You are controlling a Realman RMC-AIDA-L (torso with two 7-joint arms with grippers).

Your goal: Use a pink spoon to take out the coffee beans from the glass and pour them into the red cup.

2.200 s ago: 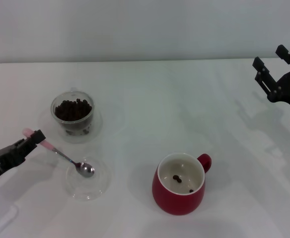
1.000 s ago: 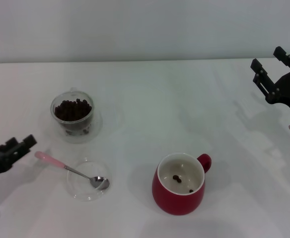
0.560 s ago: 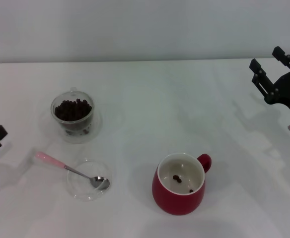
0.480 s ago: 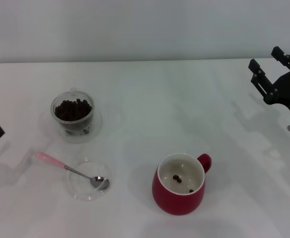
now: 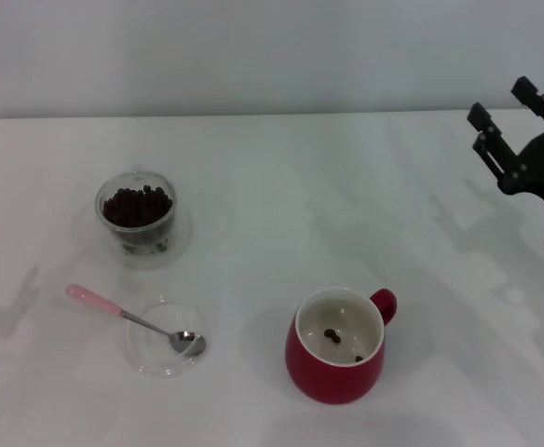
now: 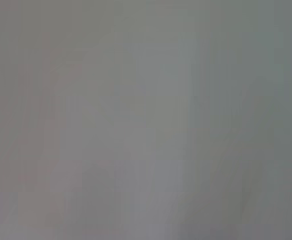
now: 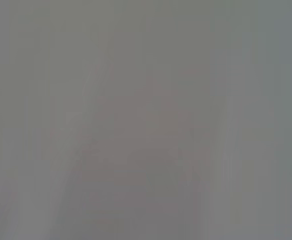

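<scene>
Nearest the camera, at the lower centre of the head view, the red cup (image 5: 338, 345) stands upright on the white table (image 5: 281, 196), its small loop handle turned toward the upper right. Three coffee beans (image 5: 332, 334) lie on its white inside; the rest of the inside shows bare.

To the lower left, level with the cup, a flat clear lid (image 5: 165, 337) rests on the table. The pink spoon (image 5: 134, 320) lies across it: the metal bowl sits on the lid near its right part, and the thin neck runs up and to the left over the lid's rim, ending in the pale pink handle, which lies on the table beyond the lid. No gripper touches the spoon. The spoon's bowl is empty.

Farther back, in the left middle of the frame, the glass (image 5: 137, 213) stands upright, well apart from the red cup and near the spoon's handle. A dark heap of beans fills it close to the brim.

At the far right edge, in the upper part of the frame, the right gripper (image 5: 512, 119) hangs above the table, its two black fingers spread apart and holding nothing. The left gripper does not appear in the head view. Both wrist views show only a plain grey field.
</scene>
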